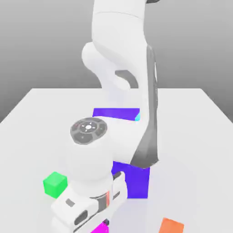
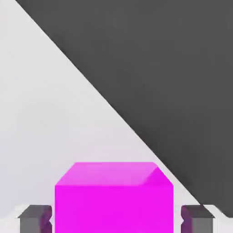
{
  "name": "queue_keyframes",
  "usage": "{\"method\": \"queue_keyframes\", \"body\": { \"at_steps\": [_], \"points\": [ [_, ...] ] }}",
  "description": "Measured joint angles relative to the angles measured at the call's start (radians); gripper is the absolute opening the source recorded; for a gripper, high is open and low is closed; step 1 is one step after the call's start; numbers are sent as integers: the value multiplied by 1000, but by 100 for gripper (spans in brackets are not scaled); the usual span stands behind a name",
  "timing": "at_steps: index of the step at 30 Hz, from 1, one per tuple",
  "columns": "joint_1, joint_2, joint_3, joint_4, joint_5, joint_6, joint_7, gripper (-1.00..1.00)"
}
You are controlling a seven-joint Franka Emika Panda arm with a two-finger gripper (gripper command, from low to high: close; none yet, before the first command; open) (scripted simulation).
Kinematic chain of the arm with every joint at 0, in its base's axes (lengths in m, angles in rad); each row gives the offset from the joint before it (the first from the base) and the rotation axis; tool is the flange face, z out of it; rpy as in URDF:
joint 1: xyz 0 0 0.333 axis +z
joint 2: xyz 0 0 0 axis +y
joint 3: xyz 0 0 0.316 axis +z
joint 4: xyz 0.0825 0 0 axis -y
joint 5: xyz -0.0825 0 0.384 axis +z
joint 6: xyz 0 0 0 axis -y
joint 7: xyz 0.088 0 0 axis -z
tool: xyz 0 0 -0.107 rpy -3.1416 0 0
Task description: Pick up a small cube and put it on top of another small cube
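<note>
Magenta cube (image 2: 113,198) sits between our tool's (image 2: 116,217) two dark fingertips (image 2: 35,217), with small gaps at its opposite sides, so we have the tool still open around it. We see this cube on the white worktop (image 1: 32,123) at the near edge under our hand, with the green cube (image 1: 55,184) nearby toward the exterior view's left and the orange cube (image 1: 171,225) toward its right. Behind our arm stands the purple block (image 1: 134,182).

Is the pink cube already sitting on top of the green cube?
No, the green cube stands alone on the table with nothing on it, while the pink cube sits between the tool's fingers.
</note>
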Motion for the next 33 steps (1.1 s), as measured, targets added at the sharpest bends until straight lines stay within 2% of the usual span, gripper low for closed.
{"method": "queue_keyframes", "body": {
  "at_steps": [3,11,16,20,24,27,32,33],
  "points": [
    [-4,4,4,1,-1,3,0,-100],
    [26,-195,-113,-26,-118,-187,106,-100],
    [-14,-327,-225,-130,-203,-229,180,-100],
    [-69,-443,-290,-264,-281,-194,227,-100],
    [-135,-564,-308,-408,-371,-134,278,-100],
    [-121,-528,-306,-435,-316,-65,234,-100],
    [-154,-382,-230,-431,-114,58,89,-100],
    [-171,-354,-205,-429,-74,79,60,100]
  ]
}}
